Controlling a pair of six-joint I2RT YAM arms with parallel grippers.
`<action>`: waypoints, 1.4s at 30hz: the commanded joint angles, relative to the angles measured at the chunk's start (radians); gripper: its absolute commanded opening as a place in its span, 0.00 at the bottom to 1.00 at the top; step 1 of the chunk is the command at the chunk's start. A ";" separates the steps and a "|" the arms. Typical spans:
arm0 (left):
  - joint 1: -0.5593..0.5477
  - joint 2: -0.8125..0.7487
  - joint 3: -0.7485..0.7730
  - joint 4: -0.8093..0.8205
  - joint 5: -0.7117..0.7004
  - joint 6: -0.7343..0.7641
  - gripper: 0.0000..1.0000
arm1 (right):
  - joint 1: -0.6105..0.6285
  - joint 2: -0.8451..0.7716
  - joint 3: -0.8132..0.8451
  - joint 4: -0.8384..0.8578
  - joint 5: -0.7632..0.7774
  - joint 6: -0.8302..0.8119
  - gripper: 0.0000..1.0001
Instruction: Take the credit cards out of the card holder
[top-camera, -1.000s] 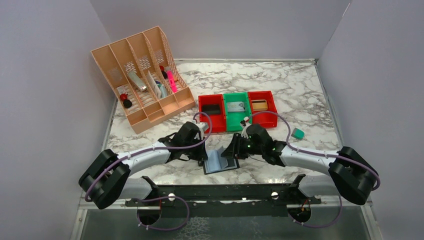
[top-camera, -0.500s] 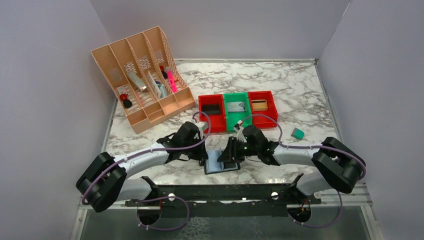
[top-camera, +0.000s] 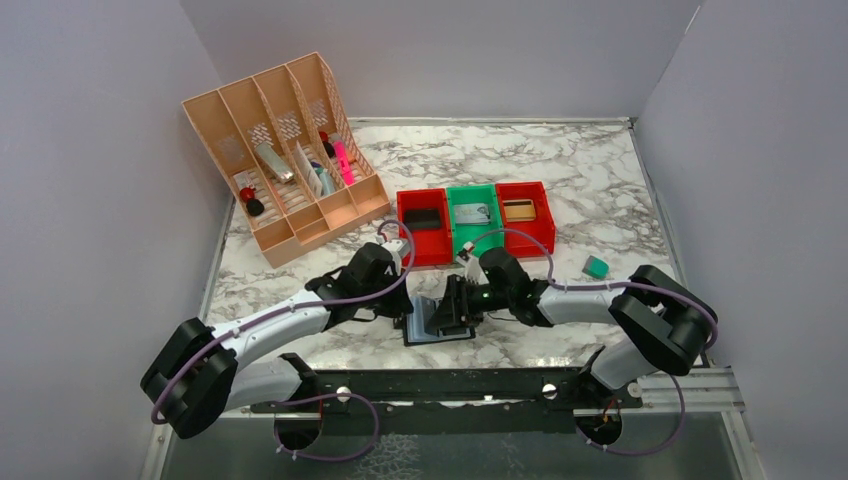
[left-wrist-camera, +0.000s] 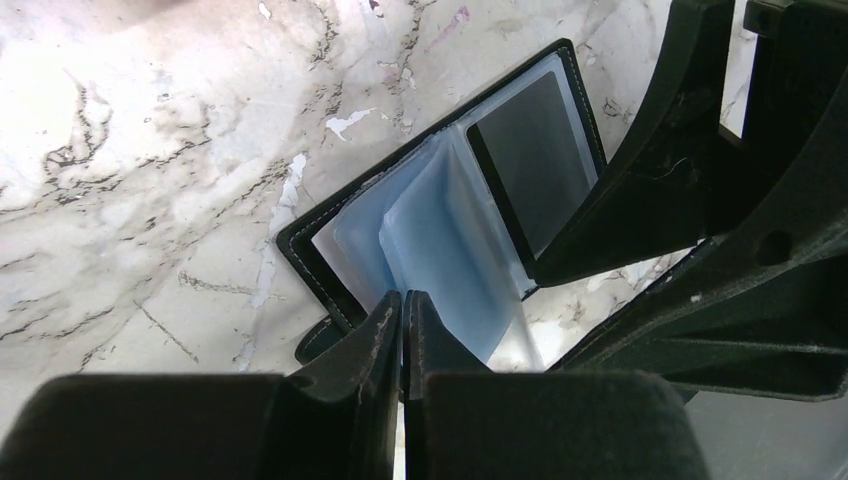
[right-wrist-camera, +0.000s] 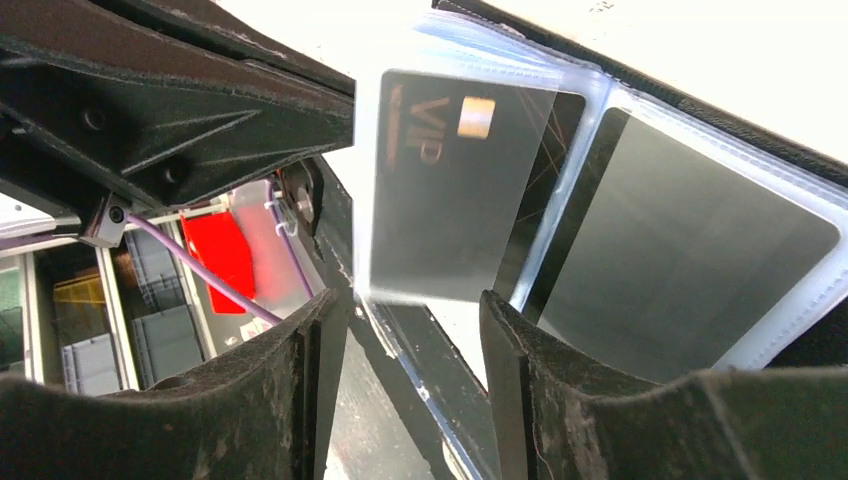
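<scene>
The card holder lies open on the marble near the front edge, black with grey-blue clear sleeves. One dark credit card sits in a sleeve on its far panel. My left gripper is shut, its tips at the holder's near edge with nothing visible between them. My right gripper is open over the holder. A raised sleeve holds a dark "VIP" credit card just ahead of the fingers, and the sleeve's lower edge runs between them. A second grey card lies flat in the adjoining sleeve.
A peach desk organizer stands at the back left. A row of red, green and red bins sits just beyond the grippers. A small teal block lies to the right. Walls close in the table on three sides.
My right gripper has moved left over the holder and its jaws have widened. The left arm has drawn back slightly to the left, and the holder has shifted a little left.
</scene>
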 joint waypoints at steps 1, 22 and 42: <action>-0.006 -0.015 0.018 -0.016 -0.027 -0.012 0.09 | 0.006 -0.008 0.037 0.025 -0.045 -0.037 0.57; -0.006 -0.082 0.016 0.036 0.020 -0.045 0.38 | 0.006 -0.233 0.015 -0.276 0.390 -0.038 0.55; -0.008 0.075 0.003 0.023 0.057 -0.041 0.41 | 0.004 0.030 0.085 -0.181 0.150 0.020 0.45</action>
